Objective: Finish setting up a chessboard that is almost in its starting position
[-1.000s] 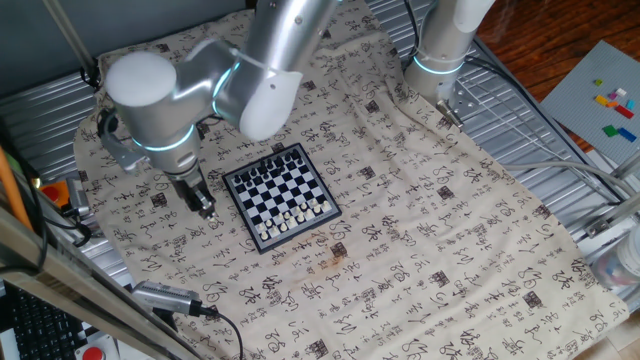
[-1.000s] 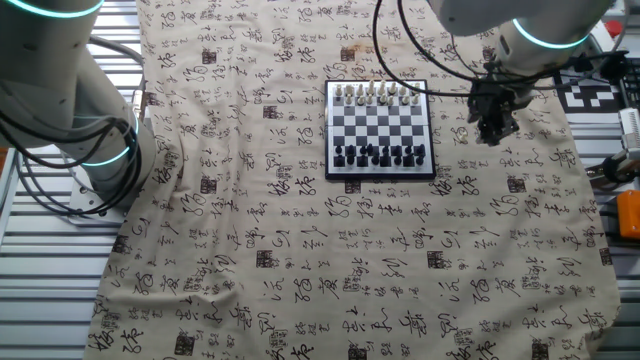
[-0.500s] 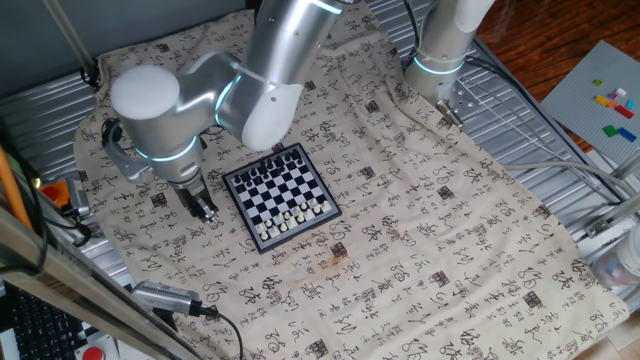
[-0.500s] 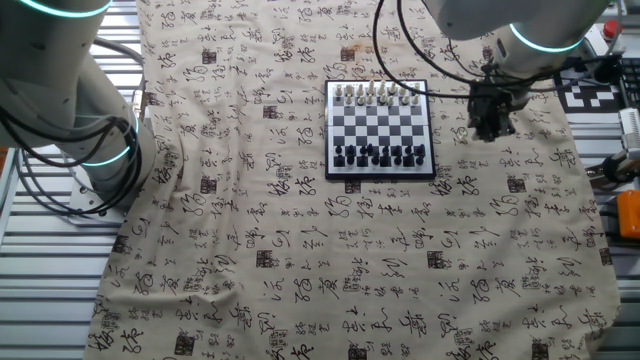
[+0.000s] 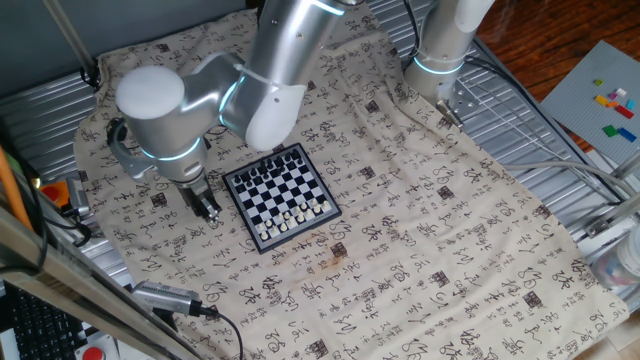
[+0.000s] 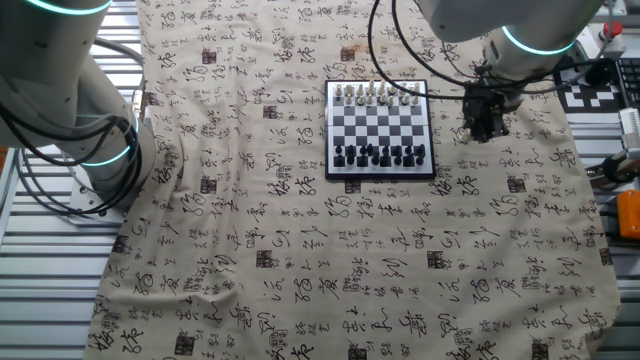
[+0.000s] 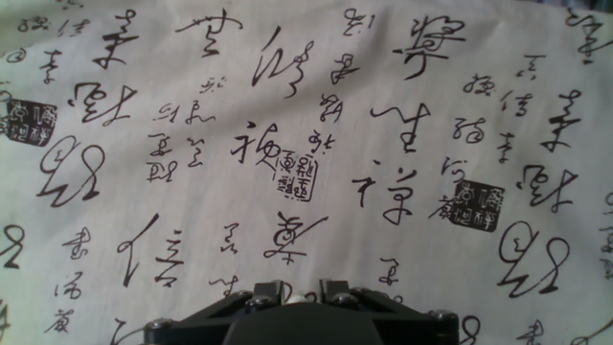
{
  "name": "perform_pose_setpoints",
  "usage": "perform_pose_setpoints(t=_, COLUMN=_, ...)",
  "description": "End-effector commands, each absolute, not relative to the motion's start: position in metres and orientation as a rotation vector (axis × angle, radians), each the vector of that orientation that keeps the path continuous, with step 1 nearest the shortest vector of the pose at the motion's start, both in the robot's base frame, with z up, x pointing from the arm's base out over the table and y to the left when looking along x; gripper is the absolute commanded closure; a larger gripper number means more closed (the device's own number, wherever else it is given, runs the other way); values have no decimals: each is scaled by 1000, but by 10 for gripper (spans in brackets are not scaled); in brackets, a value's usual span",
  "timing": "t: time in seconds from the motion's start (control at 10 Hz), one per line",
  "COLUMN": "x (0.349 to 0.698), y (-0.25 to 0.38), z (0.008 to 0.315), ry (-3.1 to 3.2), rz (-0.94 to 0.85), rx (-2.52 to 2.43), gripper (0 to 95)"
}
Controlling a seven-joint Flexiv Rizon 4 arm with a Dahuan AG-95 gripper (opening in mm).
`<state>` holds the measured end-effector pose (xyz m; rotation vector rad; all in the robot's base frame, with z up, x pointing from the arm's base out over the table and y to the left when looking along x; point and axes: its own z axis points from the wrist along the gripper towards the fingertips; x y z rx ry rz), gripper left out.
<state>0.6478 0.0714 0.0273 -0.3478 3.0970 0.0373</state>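
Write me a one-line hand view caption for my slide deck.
Hand view: the tool hangs over the calligraphy-printed cloth, no chessboard in sight.

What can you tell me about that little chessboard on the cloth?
The chessboard is a small square of black and white checks in a dark frame, lying flat on a cloth printed with calligraphy. Tiny white pieces line one edge and dark pieces the opposite edge; the middle squares look bare. The pieces are too small to tell apart. The gripper hangs beside the board, over the cloth, not touching it.
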Motion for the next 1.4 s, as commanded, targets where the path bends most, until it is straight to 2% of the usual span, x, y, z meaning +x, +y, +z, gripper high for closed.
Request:
perform_pose_setpoints(t=0.1, x=649, y=72, z=25, ry=3095, rz=38, rx=-350, gripper=760)
perform_pose_setpoints(t=0.6, x=648, y=73, z=20, ry=3088, rz=36, rx=-345, gripper=760)
perform_pose_setpoints(t=0.7, x=647, y=73, z=20, ry=3088, rz=37, rx=-345, gripper=950)
perform_pose_setpoints(t=1.4, x=646, y=72, z=23, ry=3087, rz=37, rx=-346, gripper=950)
